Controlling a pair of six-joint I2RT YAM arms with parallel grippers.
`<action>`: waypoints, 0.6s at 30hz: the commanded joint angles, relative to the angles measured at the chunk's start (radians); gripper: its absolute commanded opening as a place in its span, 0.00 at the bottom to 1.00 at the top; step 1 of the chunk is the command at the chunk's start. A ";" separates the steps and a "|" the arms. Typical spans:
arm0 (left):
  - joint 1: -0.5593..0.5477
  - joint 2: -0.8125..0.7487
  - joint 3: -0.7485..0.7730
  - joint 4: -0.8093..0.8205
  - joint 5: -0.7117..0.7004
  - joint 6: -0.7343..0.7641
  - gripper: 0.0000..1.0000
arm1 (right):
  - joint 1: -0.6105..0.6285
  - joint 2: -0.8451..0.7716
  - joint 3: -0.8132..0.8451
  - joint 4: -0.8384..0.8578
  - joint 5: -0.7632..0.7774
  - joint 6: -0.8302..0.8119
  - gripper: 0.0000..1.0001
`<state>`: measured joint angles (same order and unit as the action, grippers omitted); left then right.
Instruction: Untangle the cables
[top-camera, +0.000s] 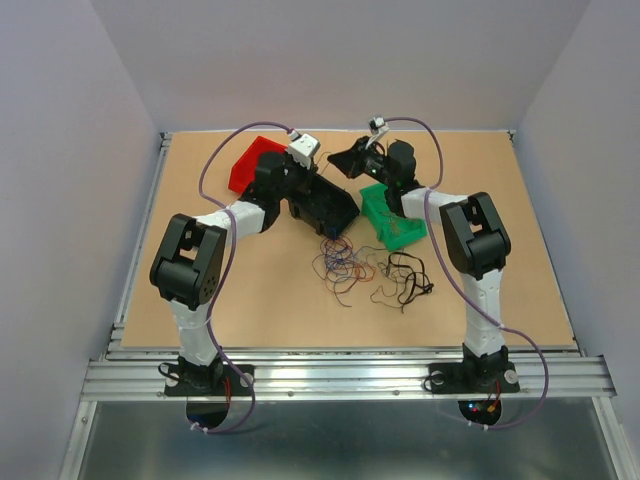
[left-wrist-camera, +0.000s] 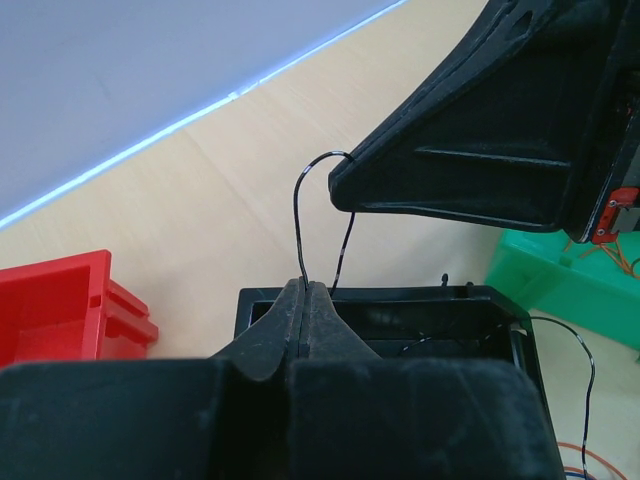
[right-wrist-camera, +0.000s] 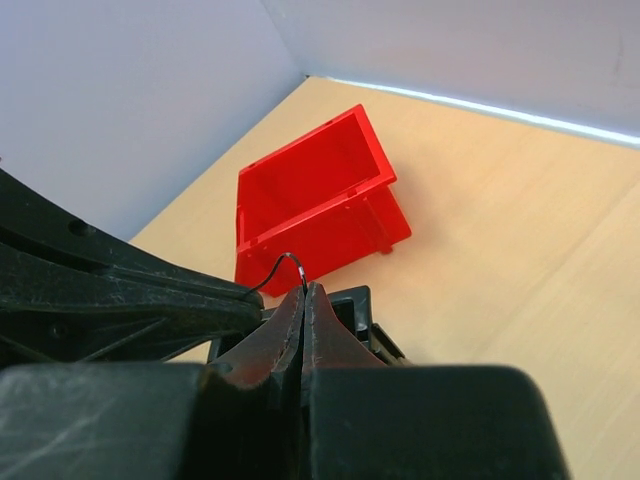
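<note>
Above the black bin (left-wrist-camera: 400, 294) toward the table's (top-camera: 520, 300) far edge, the left gripper (left-wrist-camera: 305, 290) is clenched on a black wire (left-wrist-camera: 298, 215). Its short loop reaches the right gripper (right-wrist-camera: 303, 292), which is pinched shut on it too, probably to pass it across for sorting. Remaining cables (top-camera: 350, 265) lie tangled mid-table.

My top cam looked down from behind; both wrist cams sat close, sharing the open red plastic bin (right-wrist-camera: 310, 200).
</note>
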<state>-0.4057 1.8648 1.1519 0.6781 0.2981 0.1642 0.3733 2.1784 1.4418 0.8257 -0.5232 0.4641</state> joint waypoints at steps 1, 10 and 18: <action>-0.002 -0.024 0.023 0.018 -0.014 0.012 0.00 | -0.005 -0.045 0.048 0.022 -0.021 -0.044 0.00; -0.004 0.020 0.069 -0.048 -0.021 0.044 0.00 | 0.021 -0.054 -0.107 0.141 -0.046 -0.128 0.01; -0.010 0.063 0.149 -0.204 0.039 0.097 0.00 | 0.049 -0.101 -0.248 0.139 -0.014 -0.216 0.01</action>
<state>-0.4065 1.9114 1.2213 0.5392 0.3046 0.2249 0.4000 2.1506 1.2469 0.9009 -0.5503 0.3176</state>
